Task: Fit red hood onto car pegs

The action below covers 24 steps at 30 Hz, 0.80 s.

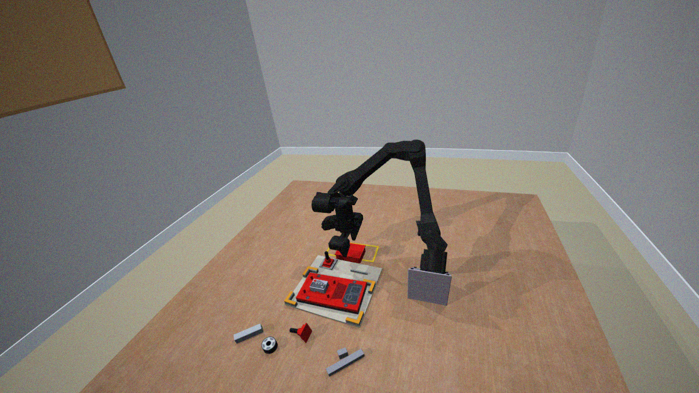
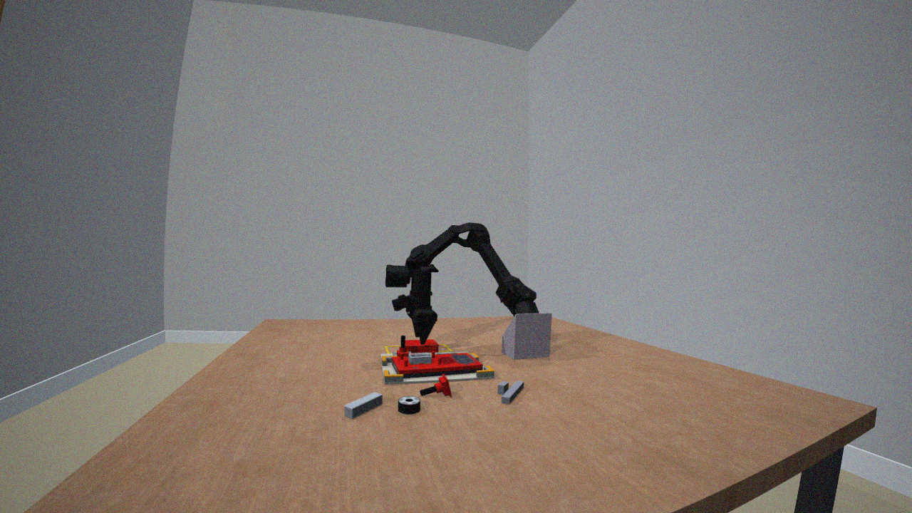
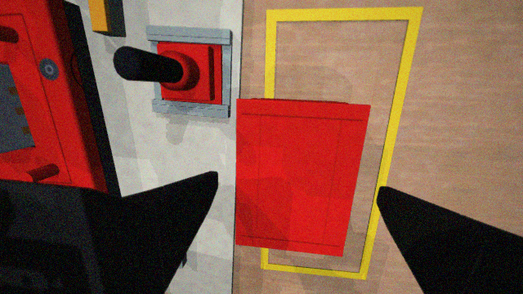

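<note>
While the gripper hangs over the hood with its fingers wide apart and nothing between them, we judge the step in hand to be lining up for the grasp. The hood lies beyond the chassis, towards the desk's far edge and nearer its far left corner than its far right one, in the top view. It overlaps the yellow outline, close beside the pale board. We should centre the fingers on its long sides, lower straight down, keep the near finger off the board and the black-handled red piece, then close evenly so the shell stays level. We can read no brand, label or writing anywhere.
</note>
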{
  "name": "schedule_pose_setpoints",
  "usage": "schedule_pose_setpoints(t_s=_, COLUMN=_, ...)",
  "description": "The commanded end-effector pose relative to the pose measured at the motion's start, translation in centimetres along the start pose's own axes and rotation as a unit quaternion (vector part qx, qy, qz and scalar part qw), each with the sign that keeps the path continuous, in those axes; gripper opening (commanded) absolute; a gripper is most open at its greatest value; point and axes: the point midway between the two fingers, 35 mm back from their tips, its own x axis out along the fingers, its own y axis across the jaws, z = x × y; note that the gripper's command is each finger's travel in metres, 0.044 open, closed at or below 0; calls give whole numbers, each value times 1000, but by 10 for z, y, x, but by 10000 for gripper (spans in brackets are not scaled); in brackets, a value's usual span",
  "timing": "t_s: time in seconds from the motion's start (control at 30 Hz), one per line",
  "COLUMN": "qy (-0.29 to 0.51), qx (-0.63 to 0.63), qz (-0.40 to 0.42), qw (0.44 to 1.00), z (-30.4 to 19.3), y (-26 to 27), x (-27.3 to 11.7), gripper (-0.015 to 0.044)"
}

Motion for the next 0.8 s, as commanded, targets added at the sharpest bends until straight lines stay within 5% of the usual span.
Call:
schedule_pose_setpoints(t_s=0.0, qy=3, qx=-4, qz=-2, qw=1000, z=-2, y=0, x=2, gripper=440)
schedule_pose_setpoints(t_s=0.77, qy=3, qx=-4, qz=-2, qw=1000, z=-2, y=0, x=13, gripper=440)
